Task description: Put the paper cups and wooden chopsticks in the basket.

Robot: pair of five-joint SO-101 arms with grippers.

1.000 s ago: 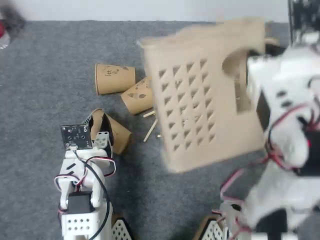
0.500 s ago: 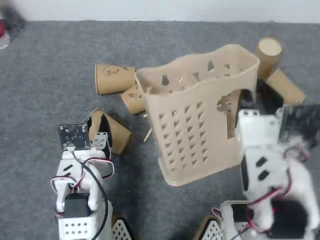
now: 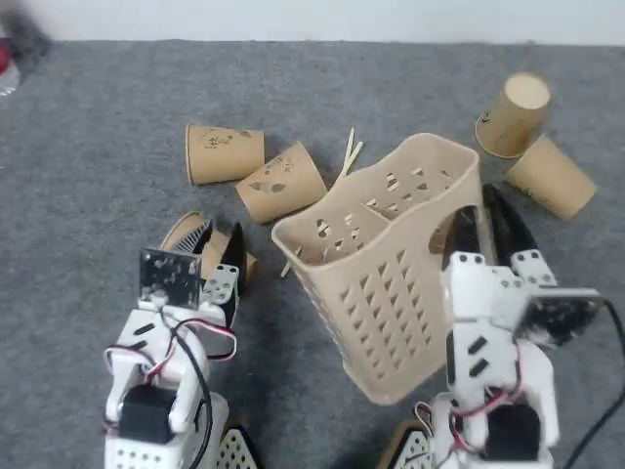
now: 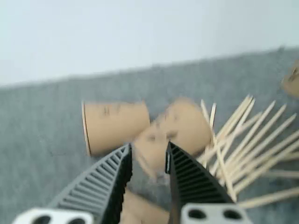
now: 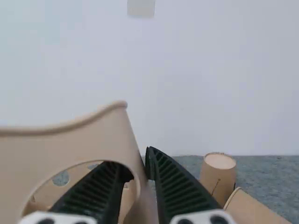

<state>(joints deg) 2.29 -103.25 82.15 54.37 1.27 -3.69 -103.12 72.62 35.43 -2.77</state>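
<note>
Above the grey mat [image 3: 98, 293], a tilted basket at risk

The right gripper [image 3: 483, 220] is clamped on the handle wall of the basket [image 3: 391, 303], which leans and could fall if that thin wall slips. Five paper cups [image 3: 225, 153] lie loose outside it. One cup [image 3: 186, 234] lies on the mat below the left gripper's part-open jaws. Chopsticks [image 3: 349, 153] lie partly hidden behind the basket.
</note>
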